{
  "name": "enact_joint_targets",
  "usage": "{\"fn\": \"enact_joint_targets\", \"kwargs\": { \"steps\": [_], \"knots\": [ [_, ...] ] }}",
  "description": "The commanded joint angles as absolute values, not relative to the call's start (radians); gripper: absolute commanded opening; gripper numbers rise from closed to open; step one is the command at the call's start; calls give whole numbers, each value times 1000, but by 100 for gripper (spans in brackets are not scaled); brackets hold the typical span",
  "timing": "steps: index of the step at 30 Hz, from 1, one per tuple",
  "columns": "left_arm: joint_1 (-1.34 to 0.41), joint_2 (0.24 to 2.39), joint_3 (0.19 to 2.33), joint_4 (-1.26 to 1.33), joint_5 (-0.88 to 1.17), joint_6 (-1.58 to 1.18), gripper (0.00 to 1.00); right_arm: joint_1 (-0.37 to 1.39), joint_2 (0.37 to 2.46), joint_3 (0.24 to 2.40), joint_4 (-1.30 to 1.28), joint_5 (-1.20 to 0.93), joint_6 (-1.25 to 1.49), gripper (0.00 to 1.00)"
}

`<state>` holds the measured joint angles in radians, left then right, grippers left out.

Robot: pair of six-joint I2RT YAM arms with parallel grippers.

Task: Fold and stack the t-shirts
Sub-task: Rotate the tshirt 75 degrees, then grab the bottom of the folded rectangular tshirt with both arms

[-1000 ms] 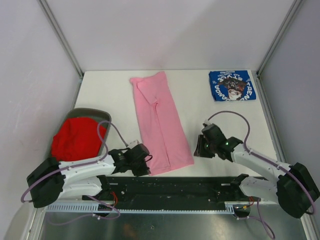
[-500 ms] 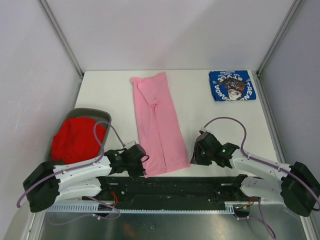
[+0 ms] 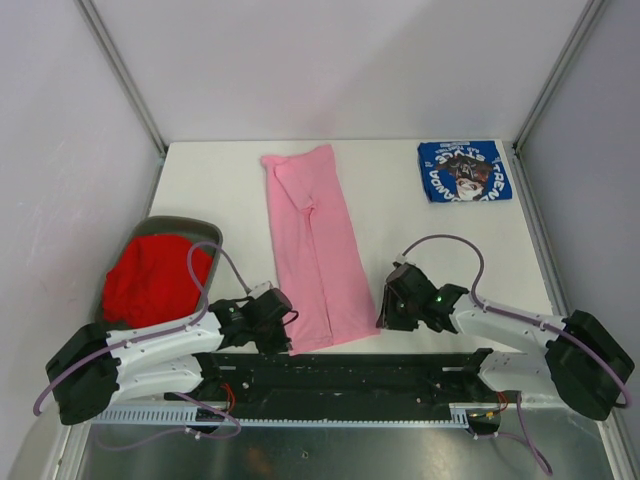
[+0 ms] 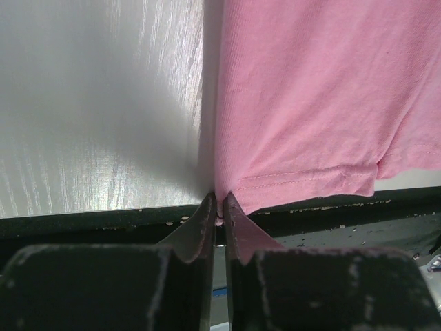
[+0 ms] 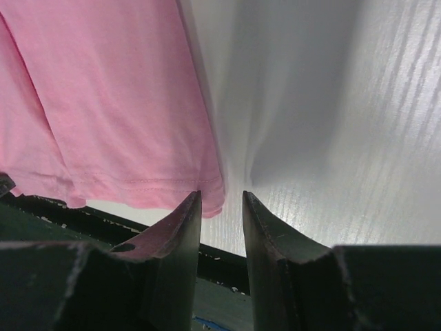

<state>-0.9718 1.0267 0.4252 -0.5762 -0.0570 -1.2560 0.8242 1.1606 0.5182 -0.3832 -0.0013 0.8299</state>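
Observation:
The pink t-shirt (image 3: 318,245) lies folded into a long strip down the middle of the white table. My left gripper (image 3: 290,343) is shut on its near left hem corner (image 4: 222,200) at the table's front edge. My right gripper (image 3: 380,318) is open right at the near right hem corner (image 5: 215,196), with the corner between its tips. The blue printed t-shirt (image 3: 463,170) lies folded at the back right. The red t-shirt (image 3: 152,278) sits crumpled in the grey bin.
The grey oval bin (image 3: 170,225) stands at the table's left edge. The black rail (image 3: 350,365) runs along the front edge just below the pink hem. Metal frame posts rise at the back corners.
My right gripper has moved left and forward to the pink shirt's near right corner. My left gripper shifted slightly left and the pink hem moved with it.

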Motion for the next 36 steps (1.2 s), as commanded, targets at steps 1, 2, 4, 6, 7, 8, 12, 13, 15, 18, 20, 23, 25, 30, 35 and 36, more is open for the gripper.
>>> {"fn": "enact_joint_targets", "kwargs": {
  "steps": [1,2,4,6,7,8,12,13,15,18,20,23,25,30,35,36],
  "knots": [
    [-967,1023,428,-610,-78,-1238,11,839,1183,518,-335,-23,835,35],
    [-967,1025,429,-610,-77,-1237,10,843,1188,518,-332,-25,837,35],
    [-966,1030,431,-610,-77,-1235,11,850,1199,518,-326,-25,840,35],
    [-966,1035,433,-610,-77,-1233,10,858,1209,518,-327,-21,843,35],
    [-966,1037,434,-610,-77,-1233,10,861,1214,518,-329,-18,844,35],
    [-966,1038,434,-609,-76,-1233,10,863,1219,518,-332,-15,845,35],
    [-966,1035,437,-610,-77,-1235,10,867,1233,518,-339,-4,845,34],
    [-966,1035,437,-610,-77,-1236,10,869,1237,519,-338,-4,846,33],
    [-966,1033,439,-610,-73,-1234,10,870,1241,520,-331,-8,847,30],
    [-966,1029,440,-610,-65,-1231,9,880,1239,526,-333,-8,850,15],
    [-966,1019,438,-610,-56,-1229,8,893,1230,532,-348,-4,854,5],
    [-966,990,431,-611,-43,-1227,6,920,1202,540,-377,-1,866,1],
    [-967,966,422,-614,-28,-1228,4,945,1177,541,-405,14,879,0],
    [-970,889,398,-632,-8,-1233,1,1015,1096,554,-472,40,915,0],
    [-945,827,445,-655,-63,-1211,0,1013,1076,660,-553,94,869,0],
    [-930,829,459,-655,-71,-1199,0,1000,1090,696,-557,101,850,0]
  ]
}}
